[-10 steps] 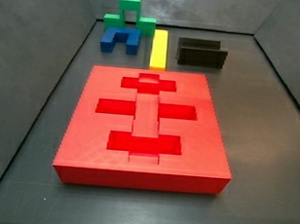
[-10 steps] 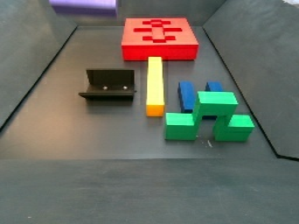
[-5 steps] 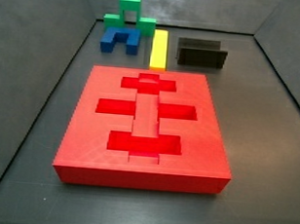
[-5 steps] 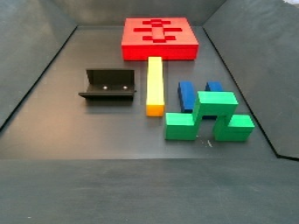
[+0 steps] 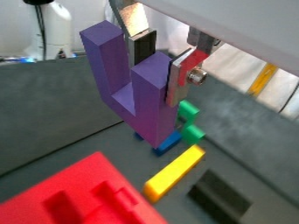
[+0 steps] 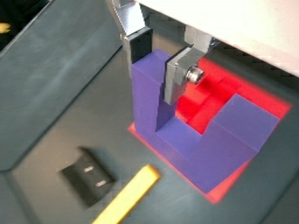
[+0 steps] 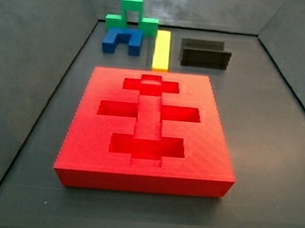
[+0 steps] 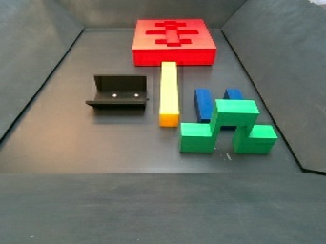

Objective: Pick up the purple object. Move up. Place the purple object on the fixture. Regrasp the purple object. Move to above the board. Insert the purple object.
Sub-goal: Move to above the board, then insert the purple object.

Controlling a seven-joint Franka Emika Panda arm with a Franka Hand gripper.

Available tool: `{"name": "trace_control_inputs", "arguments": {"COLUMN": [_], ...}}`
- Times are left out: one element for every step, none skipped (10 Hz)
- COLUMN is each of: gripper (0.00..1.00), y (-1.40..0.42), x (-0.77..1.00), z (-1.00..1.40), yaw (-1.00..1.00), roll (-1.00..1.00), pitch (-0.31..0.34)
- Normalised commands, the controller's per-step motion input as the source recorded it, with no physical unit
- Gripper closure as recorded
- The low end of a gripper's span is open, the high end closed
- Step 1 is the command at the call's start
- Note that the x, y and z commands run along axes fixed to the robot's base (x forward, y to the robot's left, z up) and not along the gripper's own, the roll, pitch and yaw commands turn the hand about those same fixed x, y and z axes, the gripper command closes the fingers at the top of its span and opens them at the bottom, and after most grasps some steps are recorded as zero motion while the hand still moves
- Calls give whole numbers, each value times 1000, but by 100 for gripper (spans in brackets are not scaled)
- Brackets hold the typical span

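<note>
Neither side view shows the end effector or the purple object; both appear only in the wrist views, well above the floor. In both wrist views the end effector (image 5: 156, 54) is clenched on the purple object (image 5: 122, 74), its flat silver fingers (image 6: 177, 74) with dark pads pressed on either side of one square prong. The purple object is a smooth matte plastic U, two square prongs on a common base; in a wrist view (image 6: 198, 131) its base hides part of the board (image 6: 239, 92) below it.

The board (image 7: 147, 126) is a thick red slab with cross-shaped and T-shaped recesses in its top face, lying flat on the dark grey floor. The fixture (image 8: 118, 92), a black L-shaped bracket on a base plate, stands apart from the board, just beside a long yellow bar (image 8: 169, 91). On the bar's other side sit a blue U-shaped block (image 8: 212, 101) and a green block (image 8: 228, 125), the green partly covering the blue in a side view. The fixture's recess is too dark to make out (image 7: 205, 55)
</note>
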Motion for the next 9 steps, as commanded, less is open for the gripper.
{"name": "trace_control_inputs", "arguments": {"gripper": [100,100,100,100,100,100,100,100,100], "y": [-139,-87,-26,12,14,4,-63,-409,-663], "x": [-142,-108,-108,-90,-73,-44,0,114,209], "z": [22,30,1,8,7,-3,-54,-331,-403], "yaw": [-81,-64,-54,-35,-21,-9,0,0,46], "roll": [-1000,-1000,-901,-695,-481,-256,0,-121,-129], "pitch": [106,80,47,16,-7,-13,0,-64,-51]}}
